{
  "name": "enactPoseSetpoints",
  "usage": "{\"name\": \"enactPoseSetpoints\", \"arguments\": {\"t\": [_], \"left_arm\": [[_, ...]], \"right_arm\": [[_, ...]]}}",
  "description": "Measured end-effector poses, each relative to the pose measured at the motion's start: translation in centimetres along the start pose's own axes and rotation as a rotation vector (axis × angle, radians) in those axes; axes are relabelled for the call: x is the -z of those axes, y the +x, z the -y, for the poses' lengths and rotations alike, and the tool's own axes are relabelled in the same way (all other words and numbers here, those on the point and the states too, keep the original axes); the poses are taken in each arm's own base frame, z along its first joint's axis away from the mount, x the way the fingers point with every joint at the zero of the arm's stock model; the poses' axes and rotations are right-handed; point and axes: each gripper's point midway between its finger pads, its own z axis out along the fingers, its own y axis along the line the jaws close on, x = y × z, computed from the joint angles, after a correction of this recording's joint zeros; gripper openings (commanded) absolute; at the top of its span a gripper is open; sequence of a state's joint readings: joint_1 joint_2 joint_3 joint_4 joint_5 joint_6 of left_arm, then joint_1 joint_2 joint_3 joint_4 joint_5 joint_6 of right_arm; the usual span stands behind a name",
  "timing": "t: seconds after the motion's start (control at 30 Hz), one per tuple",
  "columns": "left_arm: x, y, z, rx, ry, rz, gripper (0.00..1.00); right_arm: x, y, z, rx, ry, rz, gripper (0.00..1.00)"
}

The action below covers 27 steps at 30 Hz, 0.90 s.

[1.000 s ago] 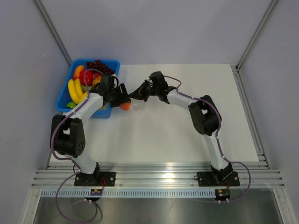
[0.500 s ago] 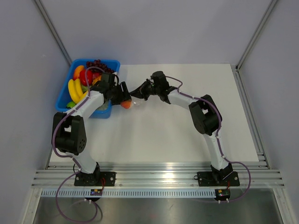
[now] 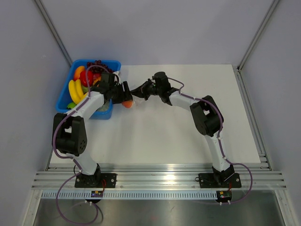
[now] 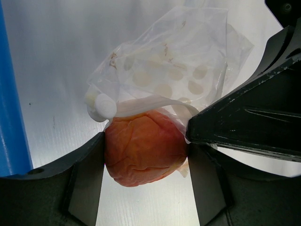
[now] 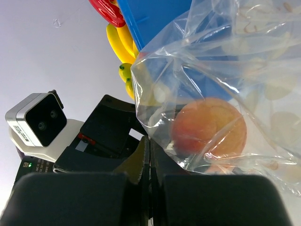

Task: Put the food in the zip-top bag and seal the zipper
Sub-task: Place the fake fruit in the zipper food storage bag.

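The orange-red peach (image 4: 145, 146) sits between my left gripper's (image 4: 146, 155) two fingers, shut on it, at the mouth of the see-through zip-top bag (image 4: 178, 66). In the top view the peach (image 3: 127, 104) is just right of the blue bin, with my left gripper (image 3: 123, 96) over it. My right gripper (image 3: 140, 91) meets it from the right and is shut on the bag's edge (image 5: 155, 117). In the right wrist view the peach (image 5: 209, 128) shows through the bag's plastic. The zipper strip (image 4: 150, 104) curves over the peach, with a white slider (image 4: 102, 107) at its left end.
A blue plastic bin (image 3: 66, 92) stands at the table's back left, holding yellow bananas (image 3: 75, 91), dark grapes (image 3: 98, 65) and red and orange fruit. The bin's blue wall (image 4: 10, 103) shows at the left of the left wrist view. Grey walls enclose the table.
Both grippers, the peach and the bag have shifted slightly up the top view, away from the arm bases. Both grips are unchanged.
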State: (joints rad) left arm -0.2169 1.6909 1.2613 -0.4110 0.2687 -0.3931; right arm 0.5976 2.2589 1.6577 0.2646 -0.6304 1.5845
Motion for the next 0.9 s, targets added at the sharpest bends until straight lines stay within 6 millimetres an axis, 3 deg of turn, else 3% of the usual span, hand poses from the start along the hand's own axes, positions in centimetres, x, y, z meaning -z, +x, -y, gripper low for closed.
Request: {"name": "enactPoseSetpoints", "arguments": {"t": [0.07,0.2,0.5,0.63,0.9], "left_arm": [[-0.1,0.2,0.0,0.01,-0.004,-0.006,0.23],[-0.2,0.6,0.0,0.048,-0.013,-0.021,0.38],[0.1,0.9,-0.1,0.075,-0.051,-0.049,0.51],[0.3,1.2,-0.2,0.073,-0.079,-0.061,0.63],[1.0,1.1,-0.3,0.067,-0.108,-0.059,0.69]], "right_arm": [[0.0,0.0,0.1,-0.004,0.002,0.001,0.0],[0.0,0.0,0.3,-0.012,0.006,0.001,0.0],[0.1,0.1,0.5,-0.049,-0.003,-0.007,0.0],[0.2,0.3,0.7,-0.082,-0.018,-0.02,0.0],[0.3,0.7,0.2,-0.161,-0.078,-0.061,0.0]]}}
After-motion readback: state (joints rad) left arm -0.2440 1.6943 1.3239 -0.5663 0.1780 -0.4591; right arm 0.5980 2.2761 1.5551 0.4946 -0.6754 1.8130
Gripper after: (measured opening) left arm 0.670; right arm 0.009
